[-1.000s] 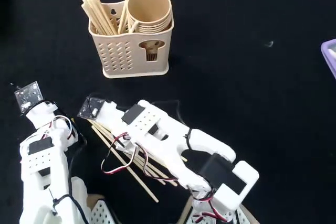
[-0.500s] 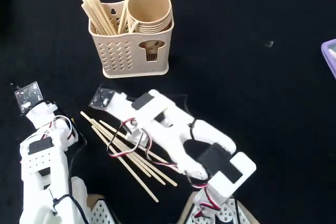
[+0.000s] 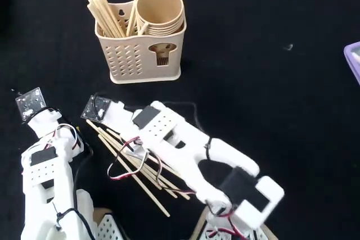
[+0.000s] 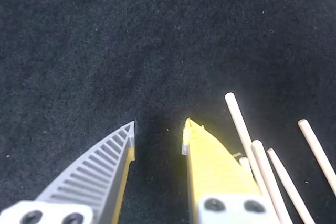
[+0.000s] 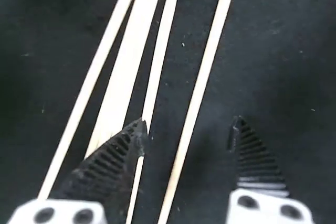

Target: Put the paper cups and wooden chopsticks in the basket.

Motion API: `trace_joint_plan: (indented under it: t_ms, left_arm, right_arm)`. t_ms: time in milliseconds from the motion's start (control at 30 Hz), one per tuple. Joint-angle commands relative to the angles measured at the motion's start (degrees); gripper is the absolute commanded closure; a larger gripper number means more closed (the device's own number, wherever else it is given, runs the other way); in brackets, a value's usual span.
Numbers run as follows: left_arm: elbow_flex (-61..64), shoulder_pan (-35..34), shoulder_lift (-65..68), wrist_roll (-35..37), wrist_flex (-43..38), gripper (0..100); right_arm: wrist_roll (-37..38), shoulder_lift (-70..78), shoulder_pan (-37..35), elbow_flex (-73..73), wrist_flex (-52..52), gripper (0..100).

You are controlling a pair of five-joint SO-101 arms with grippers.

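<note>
Straddling one pale stick, the right jaws stand spread, their black ribbed tips on either side of it; whether either tip touches it cannot be told. Four more sticks of the same loose wooden chopsticks lie just beside it, past one tip, all nearly parallel. They are slim, round, light tan and blunt-ended.

The left jaws are also spread, one half grey and one yellow, with nothing between them but the black counter. A few chopstick ends lie just beside the yellow half.

From above, the loose wooden chopsticks lie flat in a fanned bundle at about 7 o'clock on the counter. Their long axis runs from 11 o'clock to 5 o'clock. The right arm lies across their middle, its head at their 11 o'clock ends. The left arm sits at 8 o'clock, near those same ends.

The basket, cream and perforated, stands upright at 11 o'clock, well apart from the loose bundle. In it are a nested stack of tan paper cups, mouth up, on its 3 o'clock side, and more chopsticks standing on end, leaning toward 11 o'clock.
</note>
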Motion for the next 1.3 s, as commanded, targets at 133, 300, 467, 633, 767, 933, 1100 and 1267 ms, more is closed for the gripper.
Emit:
trace_joint_plan:
  t_ms: [133, 300, 467, 633, 767, 933, 1100, 1267]
  left_arm:
    - [-0.22, 0.13, -1.14, -0.53, 0.18, 85]
    - [-0.22, 0.13, -1.14, -0.53, 0.18, 85]
    - [-0.22, 0.13, -1.14, -0.53, 0.18, 85]
    - [-0.22, 0.13, -1.14, -0.53, 0.18, 85]
    - [-0.22, 0.13, -1.14, -0.53, 0.18, 85]
    - [-0.22, 0.13, -1.14, -0.53, 0.18, 85]
    - [-0.22, 0.04, -1.14, -0.53, 0.18, 85]
    - [-0.22, 0.04, -1.14, -0.53, 0.18, 85]
  right_arm:
    - [0.09, 8.92, 1.67, -6.11, -1.32, 75.0]
    - [0.09, 9.45, 1.76, -6.81, -0.70, 75.0]
    - [0.26, 7.34, 3.43, -6.73, 0.26, 79.3]
    - [0.88, 8.22, 4.48, -6.64, -0.18, 85.1]
    - [0.97, 10.77, 4.66, -7.96, -1.32, 81.9]
    - [1.32, 14.73, 4.75, -10.68, -0.44, 82.8]
    - [0.79, 12.62, 5.36, -11.12, 0.35, 97.3]
    - [-2.55, -0.84, 9.32, -11.38, 3.78, 98.8]
